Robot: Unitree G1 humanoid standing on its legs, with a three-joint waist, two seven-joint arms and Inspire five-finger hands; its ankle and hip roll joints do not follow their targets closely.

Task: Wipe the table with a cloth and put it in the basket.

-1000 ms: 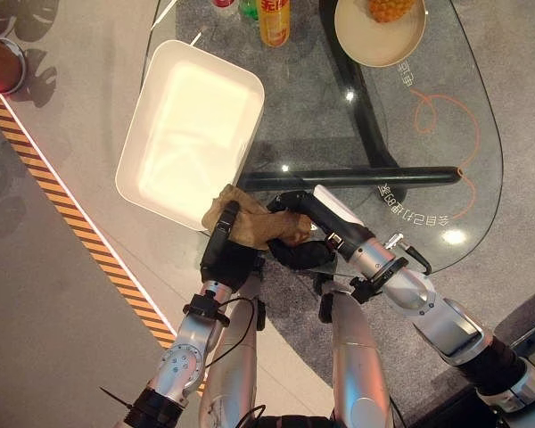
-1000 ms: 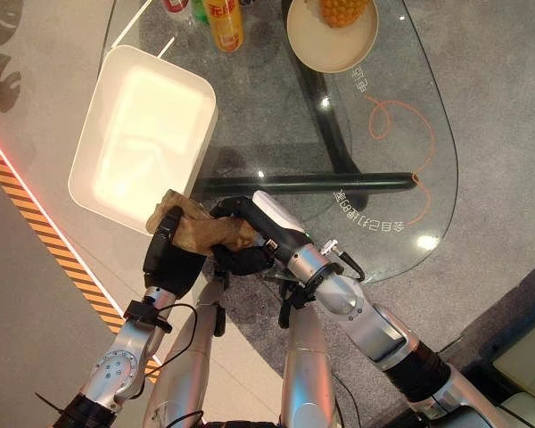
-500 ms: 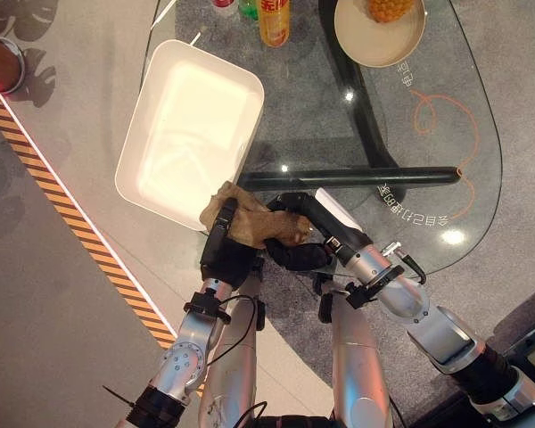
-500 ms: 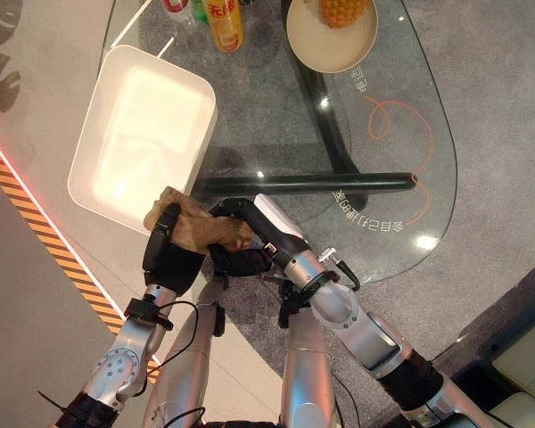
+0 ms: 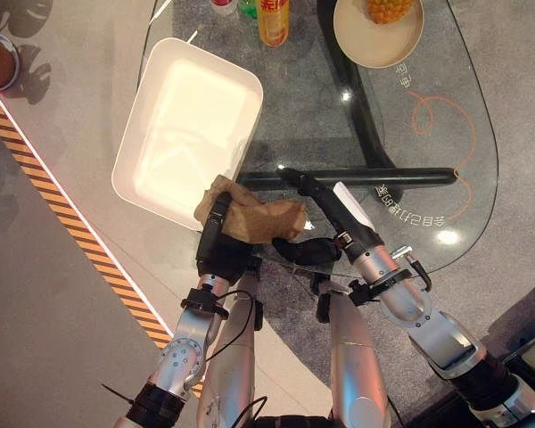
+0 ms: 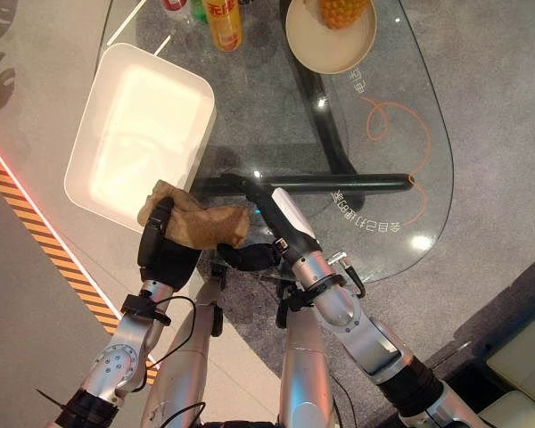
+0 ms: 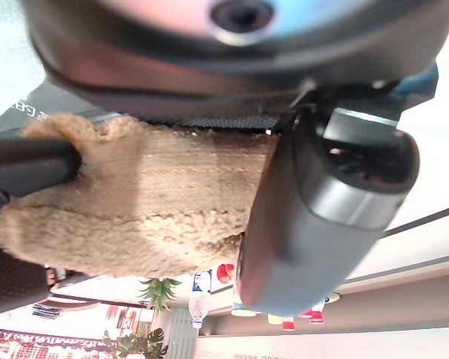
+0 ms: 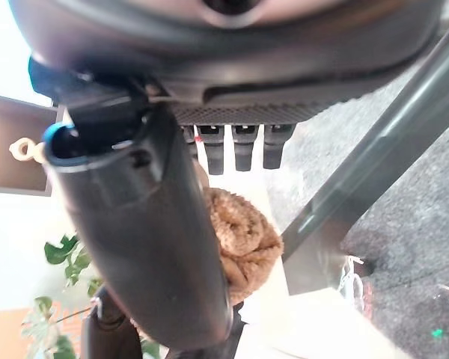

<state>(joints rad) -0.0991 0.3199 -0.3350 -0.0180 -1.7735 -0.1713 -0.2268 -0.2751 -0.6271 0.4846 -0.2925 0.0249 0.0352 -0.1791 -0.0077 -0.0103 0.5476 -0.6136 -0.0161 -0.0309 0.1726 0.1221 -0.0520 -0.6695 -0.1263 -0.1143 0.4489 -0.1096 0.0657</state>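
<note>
My left hand (image 5: 218, 254) is shut on a brown fuzzy cloth (image 5: 254, 218) at the near left edge of the glass table (image 5: 432, 134). In the left wrist view the cloth (image 7: 135, 202) sits pinched between the thumb (image 7: 322, 209) and a finger (image 7: 30, 161). Just right of the cloth, my right hand (image 5: 330, 203) is open, its fingers straight over the glass and its thumb (image 5: 308, 250) under the cloth's right end. The white rectangular basket (image 5: 129, 143) lies directly beyond the cloth on the table's left side, with nothing in it.
An orange bottle (image 5: 274, 18) and other bottles stand at the far edge. A cream plate (image 5: 348, 36) holding a yellow fruit sits far right. The table's dark frame bar (image 5: 374, 176) runs under the glass. Orange-black striped tape (image 5: 62, 214) marks the floor at left.
My right hand has let go of the cloth and straightened its fingers, moving slightly toward the table's middle. The left hand keeps hold of the cloth in nearly the same place.
</note>
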